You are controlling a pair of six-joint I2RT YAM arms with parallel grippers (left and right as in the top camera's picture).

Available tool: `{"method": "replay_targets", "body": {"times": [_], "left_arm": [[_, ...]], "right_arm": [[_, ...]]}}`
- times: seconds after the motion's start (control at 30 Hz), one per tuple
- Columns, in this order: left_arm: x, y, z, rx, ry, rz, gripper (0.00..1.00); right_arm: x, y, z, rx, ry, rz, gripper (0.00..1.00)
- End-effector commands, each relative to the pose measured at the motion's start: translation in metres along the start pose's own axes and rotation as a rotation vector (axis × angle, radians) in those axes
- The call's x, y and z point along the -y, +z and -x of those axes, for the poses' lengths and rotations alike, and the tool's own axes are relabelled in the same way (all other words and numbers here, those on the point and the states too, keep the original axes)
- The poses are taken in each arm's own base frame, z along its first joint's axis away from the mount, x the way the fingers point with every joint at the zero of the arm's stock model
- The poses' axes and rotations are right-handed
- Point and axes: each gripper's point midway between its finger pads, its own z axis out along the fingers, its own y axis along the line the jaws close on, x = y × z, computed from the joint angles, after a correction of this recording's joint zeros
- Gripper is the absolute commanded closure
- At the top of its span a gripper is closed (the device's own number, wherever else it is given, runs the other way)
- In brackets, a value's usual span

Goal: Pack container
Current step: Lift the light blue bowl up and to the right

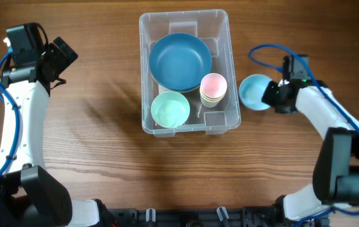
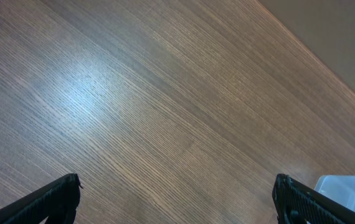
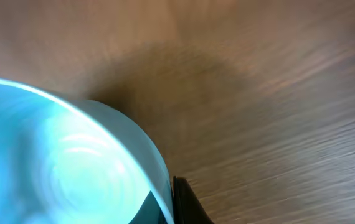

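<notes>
The clear plastic container stands at the table's middle. It holds a dark blue plate, a mint green bowl and a stack of cups with a pink one on top. My right gripper is shut on the rim of a light blue bowl, just right of the container; the bowl fills the left of the right wrist view, with one finger inside and one outside the rim. My left gripper is open and empty at the far left, over bare table.
A corner of the container shows at the lower right of the left wrist view. Blue cables run along both arms. The table's far edge crosses the left wrist view's upper right.
</notes>
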Motion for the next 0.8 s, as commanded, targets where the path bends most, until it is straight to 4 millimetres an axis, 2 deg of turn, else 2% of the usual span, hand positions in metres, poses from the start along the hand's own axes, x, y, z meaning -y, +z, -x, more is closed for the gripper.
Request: {"method": "replay_targets", "body": {"times": [0.0, 0.1, 0.17, 0.2, 0.33, 0.43, 0.5, 0.6, 0.77], "left_arm": [[-0.002, 0.001, 0.004, 0.010, -0.004, 0.009, 0.00], [-0.002, 0.001, 0.004, 0.010, -0.004, 0.009, 0.00], [-0.002, 0.001, 0.004, 0.009, -0.004, 0.010, 0.00], [-0.002, 0.001, 0.004, 0.010, -0.004, 0.009, 0.00], [-0.002, 0.001, 0.004, 0.010, -0.004, 0.009, 0.00], [-0.002, 0.001, 0.004, 0.009, -0.004, 0.010, 0.00], [-0.002, 0.001, 0.004, 0.010, -0.004, 0.009, 0.00], [-0.002, 0.001, 0.004, 0.010, -0.004, 0.009, 0.00], [-0.002, 0.001, 0.004, 0.010, -0.004, 0.009, 0.00]], "right_arm": [[-0.004, -0.075, 0.070, 0.233, 0.038, 0.068, 0.96], [-0.009, -0.127, 0.097, 0.361, 0.036, 0.108, 0.96], [-0.018, -0.160, 0.107, 0.435, -0.008, 0.148, 0.96], [-0.029, -0.181, 0.110, 0.477, -0.058, 0.196, 0.96], [-0.070, -0.224, 0.100, 0.542, -0.239, 0.325, 0.96], [-0.097, -0.230, 0.083, 0.533, -0.327, 0.370, 0.96], [-0.126, -0.230, 0.063, 0.501, -0.416, 0.425, 0.96], [-0.167, -0.226, 0.027, 0.441, -0.551, 0.488, 0.96], [-0.219, -0.213, -0.034, 0.328, -0.720, 0.558, 0.96]]}}
